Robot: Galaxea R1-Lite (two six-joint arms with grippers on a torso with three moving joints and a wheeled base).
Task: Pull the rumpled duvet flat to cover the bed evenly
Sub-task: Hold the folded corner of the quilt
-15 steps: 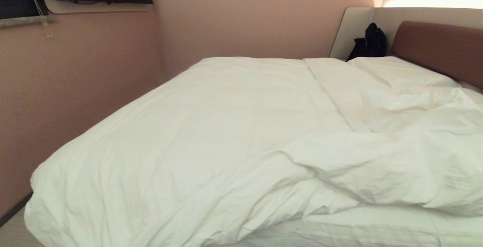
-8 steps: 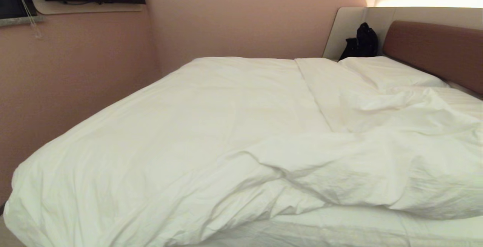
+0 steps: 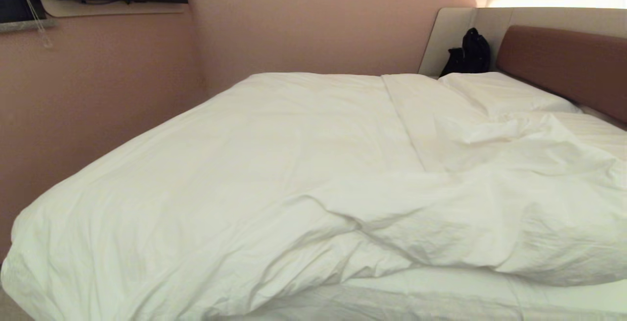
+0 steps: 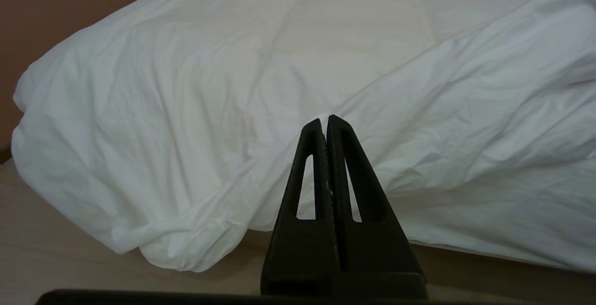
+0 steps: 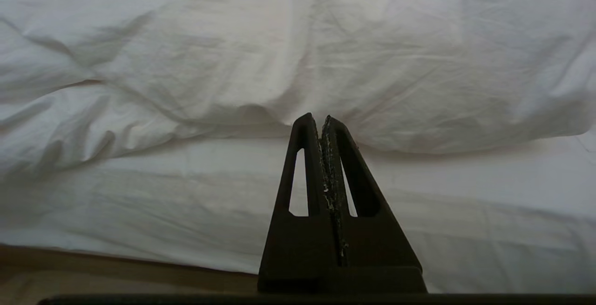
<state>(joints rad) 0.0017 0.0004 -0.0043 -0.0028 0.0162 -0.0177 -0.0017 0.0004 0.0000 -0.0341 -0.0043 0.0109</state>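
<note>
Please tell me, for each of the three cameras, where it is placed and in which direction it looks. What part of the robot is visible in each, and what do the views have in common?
Head view: high on the robot, looking down across the bed toward the far wall, with the headboard at the right; no arm shows.
Left wrist view: behind the shut left gripper, low, facing the duvet's overhanging corner.
Right wrist view: behind the shut right gripper, low, facing the rumpled fold above the bare mattress sheet.
Shared: all three show the duvet; the fold appears in the head and right wrist views.

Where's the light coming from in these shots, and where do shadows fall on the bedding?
Head view: warm glow above the headboard; shadow under the duvet's bunched fold. Left wrist view: soft shade below the duvet's overhang. Right wrist view: shadow between duvet and sheet.
</note>
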